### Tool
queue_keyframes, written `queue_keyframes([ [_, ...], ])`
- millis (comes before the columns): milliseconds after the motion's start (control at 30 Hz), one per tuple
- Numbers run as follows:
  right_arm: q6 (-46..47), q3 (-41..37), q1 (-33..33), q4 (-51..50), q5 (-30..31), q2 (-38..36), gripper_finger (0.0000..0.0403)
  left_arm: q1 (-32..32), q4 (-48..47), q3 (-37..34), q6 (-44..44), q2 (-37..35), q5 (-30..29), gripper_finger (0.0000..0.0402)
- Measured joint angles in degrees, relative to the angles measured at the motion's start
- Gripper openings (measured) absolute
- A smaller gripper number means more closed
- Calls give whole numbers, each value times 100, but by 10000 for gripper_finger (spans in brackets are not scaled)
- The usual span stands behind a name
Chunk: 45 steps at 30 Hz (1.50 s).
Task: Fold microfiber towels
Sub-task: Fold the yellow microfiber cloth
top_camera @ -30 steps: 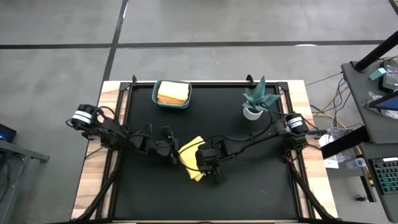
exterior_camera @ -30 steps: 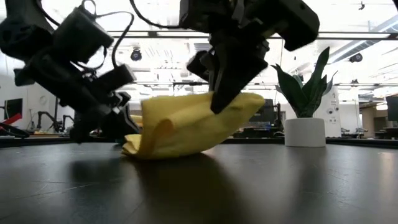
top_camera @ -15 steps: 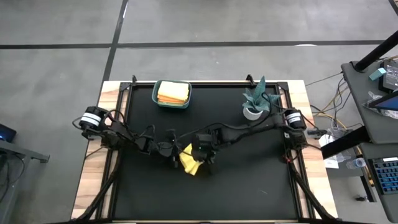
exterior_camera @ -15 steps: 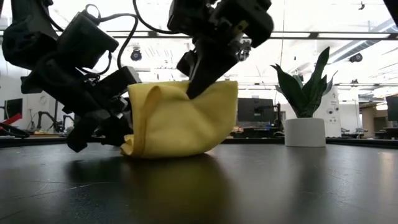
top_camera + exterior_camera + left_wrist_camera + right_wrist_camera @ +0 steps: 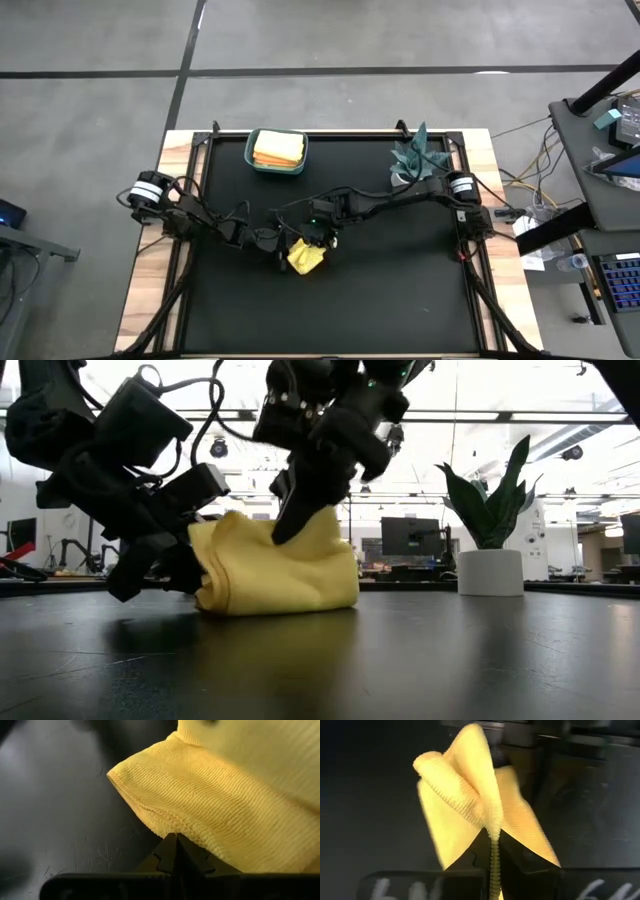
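Mid-table, the left gripper (image 5: 185, 565) and right gripper (image 5: 285, 520) are each clamped on the half-folded yellow towel (image 5: 306, 257), while folded towels (image 5: 277, 148) already fill the teal bin (image 5: 250, 160) near the far edge.

Your black surface (image 5: 400, 290) carried a teal bin (image 5: 277, 152), a white-potted plant (image 5: 410, 165) and one bunched yellow towel (image 5: 306, 257).

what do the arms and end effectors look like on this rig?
Both arms are dark, jointed, with loose black cables along the links and a white-and-black banded cylinder at each base. Left end effector and right end effector have flat dark fingers; a small green light glows near the right wrist.
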Motion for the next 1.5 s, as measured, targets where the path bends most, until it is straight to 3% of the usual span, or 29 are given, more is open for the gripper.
queue_keyframes([
  [500, -200, 122, -347, 106, 269, 162, 11, 0, 21, -4, 98, -2, 1, 0],
  [800, -90, 120, -425, 220, 272, 228, 55, 0, -25, -2, 100, -11, 0, 2],
  [1000, -85, 103, -475, 232, 282, 359, 95, 0, -558, -16, 88, -301, -2, 63],
  [1267, -39, 109, -530, 375, 277, 346, 138, -7, -2583, -4, -53, -1530, -48, 173],
  [1500, -150, 134, -587, 466, 277, 346, 163, -7, -3534, -11, -54, -2724, -50, 191],
])
